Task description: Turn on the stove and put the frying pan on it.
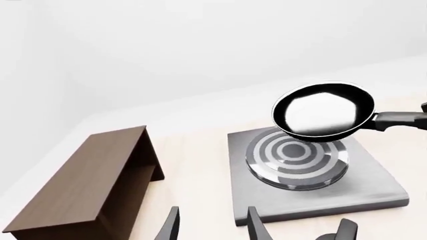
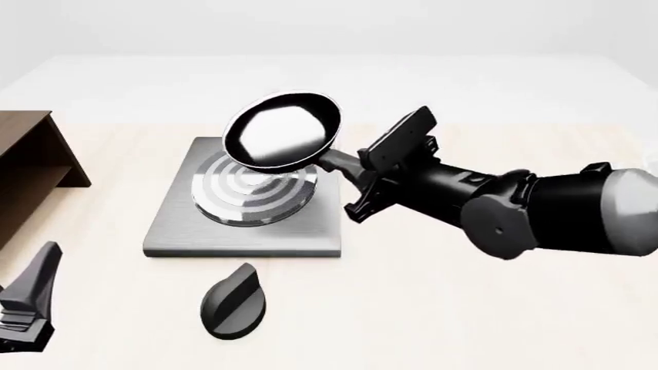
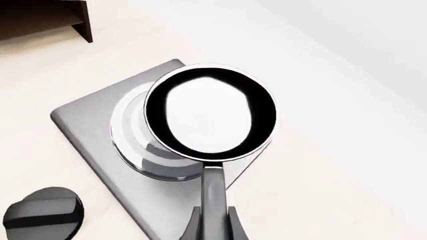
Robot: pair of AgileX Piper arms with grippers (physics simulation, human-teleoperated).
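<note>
No brand, label or writing shows on anything here. The table (image 2: 494, 308) is a pale cream, wood-toned surface, smooth and matte, meeting a plain white backdrop behind.

The right gripper (image 3: 213, 220) has its fingers clamped on the long black handle of the frying pan (image 2: 283, 129), and the pan is up in the air, tilted, hovering over the far right part of the stove (image 2: 175, 223), not touching it. Its round inside is glossy and mirrors a bright white patch. The stove is a flat grey square metal plate with a raised disc of concentric silver and dark burner rings (image 2: 246, 193). Just in front of the plate, apart from it, lies the black oval ridged knob (image 2: 233, 301).

The left gripper (image 1: 210, 225) sits low at the near left, fingers apart, holding nothing. Off to the left stands a brown wooden shelf (image 1: 87, 180), dark-grained and boxy, well clear of the stove.
</note>
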